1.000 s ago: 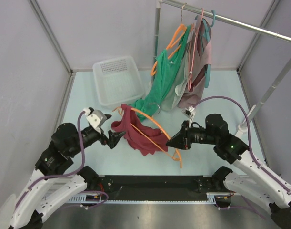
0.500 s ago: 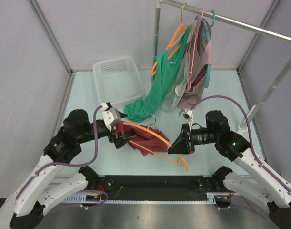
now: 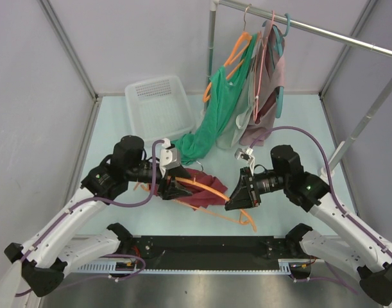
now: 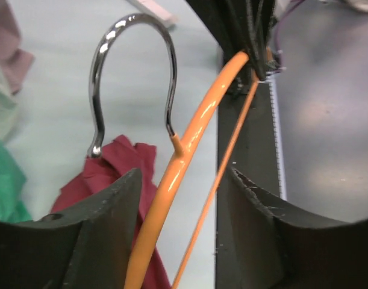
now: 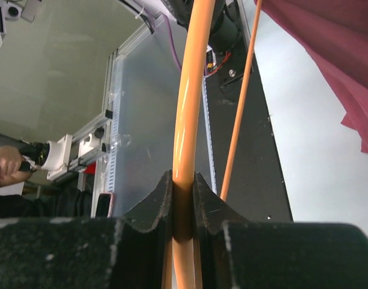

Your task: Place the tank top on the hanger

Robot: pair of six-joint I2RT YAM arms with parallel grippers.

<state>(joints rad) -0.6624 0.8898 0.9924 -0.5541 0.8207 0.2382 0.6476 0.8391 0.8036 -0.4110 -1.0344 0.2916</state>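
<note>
the pale mint table [image 3: 112, 128] carries a white perforated basket [image 3: 158, 112] at its back left. the hem of a hanging green garment [image 3: 194, 146] pools on the surface just beside the basket. a maroon tank top [image 3: 197, 194] lies bunched near the front middle.

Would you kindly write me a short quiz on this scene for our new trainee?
1. True or false: the right claw is shut on the hanger.
2. In the left wrist view, what runs through the left claw, between its open fingers? A. the hanger B. a spoon C. a towel
3. Fill in: the tank top is dark ___.
Key: 1 true; 2 A; 3 red.
</note>
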